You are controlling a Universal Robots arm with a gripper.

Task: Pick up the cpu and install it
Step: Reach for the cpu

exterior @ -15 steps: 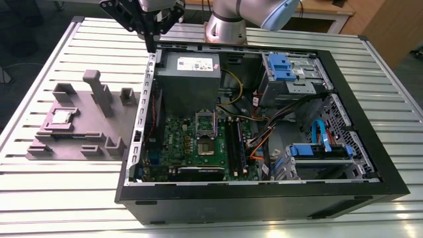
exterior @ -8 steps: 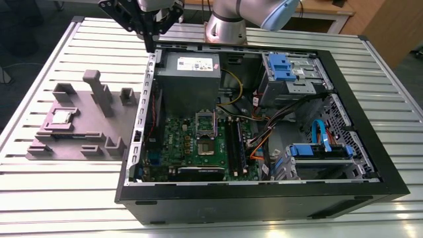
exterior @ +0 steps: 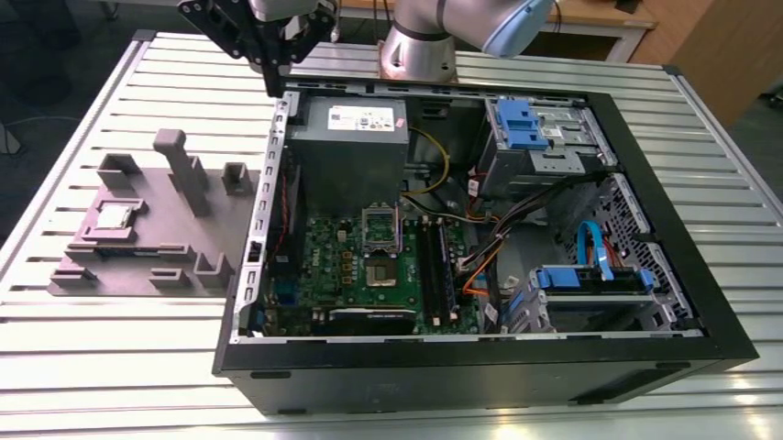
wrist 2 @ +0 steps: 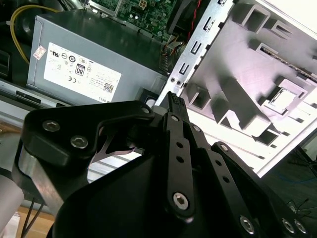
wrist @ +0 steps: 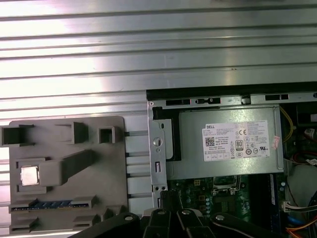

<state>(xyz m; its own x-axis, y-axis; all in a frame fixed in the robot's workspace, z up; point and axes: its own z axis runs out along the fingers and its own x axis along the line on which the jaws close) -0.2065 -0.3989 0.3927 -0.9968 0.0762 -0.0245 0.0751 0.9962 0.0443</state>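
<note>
**Exterior view.**
- Item: your tool [exterior: 271, 82] hung above the back corner of the open computer case [exterior: 465, 353], fingers pressed together on nothing.
- Item: the cpu [exterior: 116, 215] lay flat in a recess of the grey tray [exterior: 135, 275] on the slatted surface [exterior: 123, 367]. It was toward the exterior view's left, well apart from the tool.
- Item: the socket [exterior: 380, 243] on the motherboard appeared unfilled, its metal frame looking open.
- Hazard, as I judge it: upright blocks stood near the cpu. A descent off line could have struck one and shoved the tray.

**Second wrist view.**
- Item: the tool [wrist 2: 173, 101], fingers meeting at one tip, nothing held.
- Item: the cpu [wrist 2: 284, 101], a pale square in the tray [wrist 2: 237, 54], beyond the case's perforated wall.
- Hazard: had you lowered with the fingers clenched like this, they would have landed on the chip's metal top instead of straddling it.

**First wrist view.**
- Item: the tool [wrist: 168, 196] over the case edge.
- Item: the cpu [wrist: 29, 175] in the tray [wrist: 104, 168].
- Item: the power supply [wrist: 223, 144] beside the board.
- Hazard: the chip looked thin and smooth-edged, so a shallow pinch could have let it slip or tilt.
- Hazard: the case wall lay between tray and socket, and a low carry could have clipped it.
- Hazard: a skewed seating would likely have bent contacts.
</note>
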